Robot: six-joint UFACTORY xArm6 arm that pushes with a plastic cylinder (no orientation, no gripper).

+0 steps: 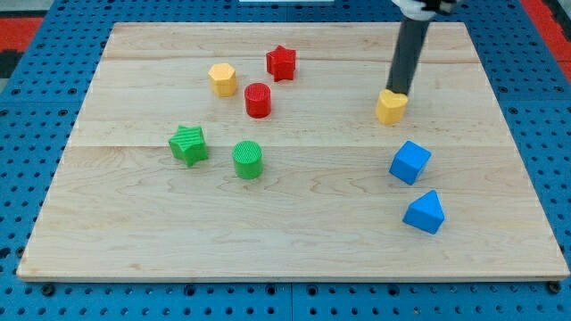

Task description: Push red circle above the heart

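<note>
My tip (398,92), a bare rod holding nothing, touches the yellow heart (391,107) near the table's right edge; the red circle (258,100) sits well apart to the left, just left of the table's upper middle.

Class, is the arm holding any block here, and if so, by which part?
Nothing is held. My tip only meets the top edge of the yellow heart.

No readable text or labels anywhere.
</note>
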